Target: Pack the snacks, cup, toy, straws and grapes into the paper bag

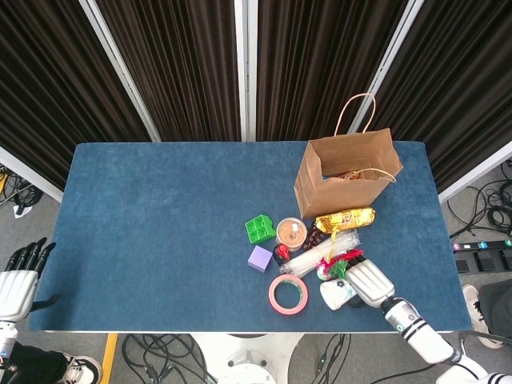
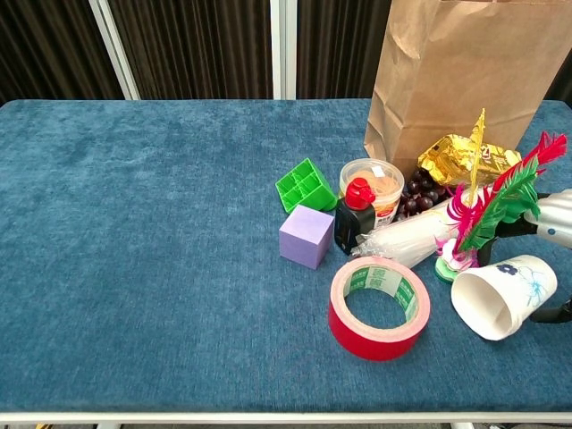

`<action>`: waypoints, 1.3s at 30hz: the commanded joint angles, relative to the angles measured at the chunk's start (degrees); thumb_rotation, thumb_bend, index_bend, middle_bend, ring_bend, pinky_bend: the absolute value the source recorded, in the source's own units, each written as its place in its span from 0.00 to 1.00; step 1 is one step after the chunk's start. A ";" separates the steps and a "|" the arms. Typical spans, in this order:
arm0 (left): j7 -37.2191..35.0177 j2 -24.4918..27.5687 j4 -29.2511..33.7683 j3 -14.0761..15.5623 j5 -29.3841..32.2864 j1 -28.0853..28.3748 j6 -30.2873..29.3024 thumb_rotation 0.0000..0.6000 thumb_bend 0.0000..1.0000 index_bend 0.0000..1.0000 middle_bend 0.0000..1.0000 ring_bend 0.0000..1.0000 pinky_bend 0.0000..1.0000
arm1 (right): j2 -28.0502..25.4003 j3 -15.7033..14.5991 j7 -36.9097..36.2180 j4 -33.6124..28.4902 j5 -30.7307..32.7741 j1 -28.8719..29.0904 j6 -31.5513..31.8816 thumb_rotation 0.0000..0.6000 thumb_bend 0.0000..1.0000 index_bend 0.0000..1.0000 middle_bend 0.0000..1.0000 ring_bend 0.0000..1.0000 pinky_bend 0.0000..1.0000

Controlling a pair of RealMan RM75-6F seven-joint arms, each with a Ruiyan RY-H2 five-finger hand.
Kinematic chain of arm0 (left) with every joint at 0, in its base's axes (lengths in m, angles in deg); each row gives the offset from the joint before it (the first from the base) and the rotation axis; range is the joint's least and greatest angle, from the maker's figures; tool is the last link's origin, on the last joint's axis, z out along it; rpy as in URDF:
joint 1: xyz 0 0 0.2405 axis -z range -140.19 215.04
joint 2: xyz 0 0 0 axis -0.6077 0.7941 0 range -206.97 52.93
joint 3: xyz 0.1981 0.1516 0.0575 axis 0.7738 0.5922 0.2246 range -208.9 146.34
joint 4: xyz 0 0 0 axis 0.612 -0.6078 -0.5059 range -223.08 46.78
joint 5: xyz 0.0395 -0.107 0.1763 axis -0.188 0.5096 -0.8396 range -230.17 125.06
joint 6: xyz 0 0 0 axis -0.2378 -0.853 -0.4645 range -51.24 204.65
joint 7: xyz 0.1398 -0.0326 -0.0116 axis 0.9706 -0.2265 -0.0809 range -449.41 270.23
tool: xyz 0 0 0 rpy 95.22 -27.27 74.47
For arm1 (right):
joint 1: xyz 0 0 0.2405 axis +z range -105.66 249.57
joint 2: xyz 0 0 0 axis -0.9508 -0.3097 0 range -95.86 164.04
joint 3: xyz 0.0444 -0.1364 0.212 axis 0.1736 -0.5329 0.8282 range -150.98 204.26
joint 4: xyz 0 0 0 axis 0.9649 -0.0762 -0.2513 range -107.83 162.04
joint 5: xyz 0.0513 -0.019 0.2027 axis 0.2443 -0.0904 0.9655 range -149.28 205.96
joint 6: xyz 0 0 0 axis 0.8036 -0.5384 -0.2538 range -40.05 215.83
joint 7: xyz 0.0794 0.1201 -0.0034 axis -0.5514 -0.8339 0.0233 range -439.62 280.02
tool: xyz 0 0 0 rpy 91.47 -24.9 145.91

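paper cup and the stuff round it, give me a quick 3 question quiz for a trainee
1. True or false: the paper cup stands upright.
2. Which lies nearest the table's front edge? A) purple cube B) red tape roll C) green block
3. Fill in: the gold snack packet lies at the foot of the ____.

Key: 1 false, it lies on its side, with the right hand at it. 2 B. 3 paper bag.

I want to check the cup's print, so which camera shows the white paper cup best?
The chest view: the paper cup lies on its side, large and close, open mouth toward the camera and a blue flower print showing, with the right hand at its far side. The head view shows it only as a small white shape partly covered by that hand.
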 commanded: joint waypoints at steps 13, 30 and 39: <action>0.10 -0.34 -0.06 0.02 -0.21 0.11 0.22 1.00 0.05 0.07 0.04 0.00 0.11 | 0.06 0.72 2.45 0.26 1.48 -1.71 3.84 1.00 0.12 0.53 0.41 0.28 0.24; 2.31 -0.03 2.99 0.05 -1.37 0.85 -0.05 1.00 0.05 0.07 0.04 0.00 0.11 | -29.75 6.24 1.42 -25.90 -4.53 -6.03 25.24 1.00 0.13 0.53 0.41 0.28 0.25; 2.97 0.57 3.93 0.13 -1.73 0.98 -0.37 1.00 0.05 0.07 0.04 0.00 0.11 | -36.30 19.02 6.09 -32.26 7.10 0.67 24.07 1.00 0.13 0.53 0.41 0.29 0.26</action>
